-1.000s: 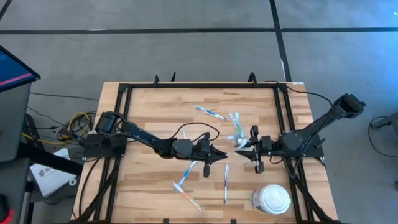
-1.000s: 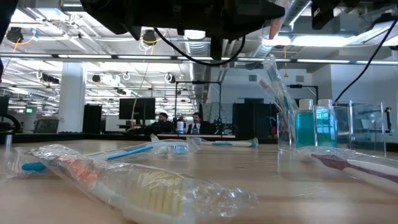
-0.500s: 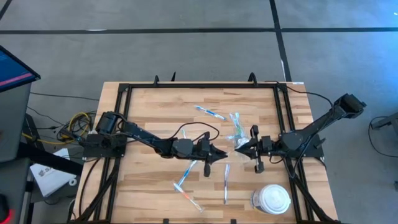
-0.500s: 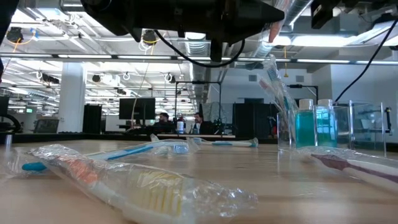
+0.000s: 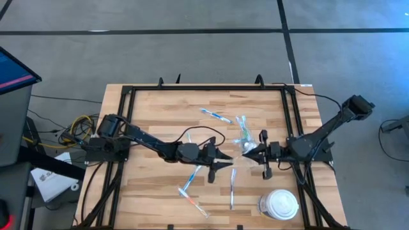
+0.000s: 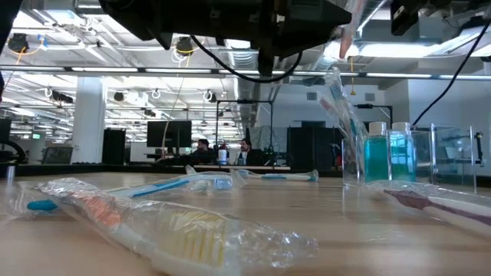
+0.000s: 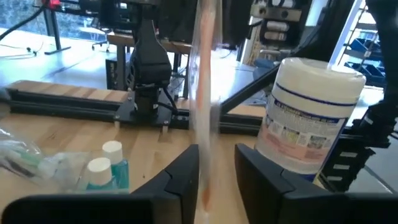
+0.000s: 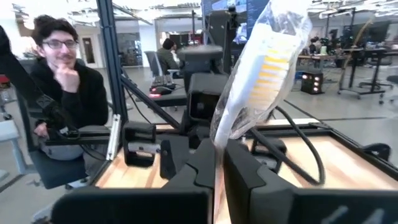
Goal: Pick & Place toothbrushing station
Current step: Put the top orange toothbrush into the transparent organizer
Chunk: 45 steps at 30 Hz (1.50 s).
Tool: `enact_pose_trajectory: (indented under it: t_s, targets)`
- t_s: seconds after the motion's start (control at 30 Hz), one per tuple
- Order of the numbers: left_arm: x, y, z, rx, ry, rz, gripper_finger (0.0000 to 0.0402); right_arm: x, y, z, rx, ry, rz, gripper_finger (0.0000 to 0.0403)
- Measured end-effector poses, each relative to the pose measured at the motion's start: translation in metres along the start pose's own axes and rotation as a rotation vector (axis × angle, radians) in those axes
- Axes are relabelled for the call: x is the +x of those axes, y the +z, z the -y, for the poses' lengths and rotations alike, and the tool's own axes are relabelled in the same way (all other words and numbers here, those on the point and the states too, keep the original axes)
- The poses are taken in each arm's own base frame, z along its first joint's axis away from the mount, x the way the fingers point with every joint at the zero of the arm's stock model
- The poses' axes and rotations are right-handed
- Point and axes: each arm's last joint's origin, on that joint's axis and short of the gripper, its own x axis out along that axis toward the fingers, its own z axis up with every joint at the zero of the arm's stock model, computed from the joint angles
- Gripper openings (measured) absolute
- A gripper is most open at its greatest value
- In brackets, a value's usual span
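Note:
A plastic-wrapped toothbrush with yellow-white bristles and an orange handle stands nearly upright in the air over the table's middle. Its pinkish end shows high up in the low view. My right gripper is shut on it. My left gripper faces it from the table's left, open, its fingers on either side of the handle. The clear cup with teal tubes and brushes stands on the table close by. My right gripper pinches the wrapped toothbrush's handle, below the bristle head, between its two fingers. The fingers come in level from the table's right and lie across the handle. The brush stands upright, head up, lifted clear of the table. My left gripper's fingers stand apart beside the handle; whether one touches the wrap I cannot tell.
A large white round lidded container stands near the front right. Loose wrapped toothbrushes lie on the wood at the far middle and near the front. A black frame rims the table. A seated person is beyond it.
My right gripper has shut on the wrapped toothbrush, and after that my left gripper has opened around it. Both arms have stayed where they were, and the brush stays upright in the air between them.

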Motion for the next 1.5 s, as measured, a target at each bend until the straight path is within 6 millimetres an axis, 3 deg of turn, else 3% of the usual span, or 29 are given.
enact_pose_trajectory:
  t_s: [0.3, 0.57, 0.9, 1.5]
  targets:
    - [-0.015, 0.019, 0.008, 0.017, -0.005, -0.081, 0.0105, -0.023, 0.003, -0.008, -0.032, -0.102, -0.04, 0.0001]
    - [-0.018, 0.015, 0.019, 0.026, -0.032, -0.11, 0.0104, -0.048, 0.001, -0.011, 0.013, -0.172, -0.1, 0.0]
    - [-0.019, 0.012, 0.019, 0.034, -0.026, -0.148, 0.0104, -0.071, -0.013, -0.008, 0.047, -0.247, -0.16, 0.0]
    - [-0.019, 0.011, 0.02, 0.034, -0.026, -0.15, 0.0104, -0.08, -0.05, -0.002, 0.14, -0.302, -0.235, 0.0008]
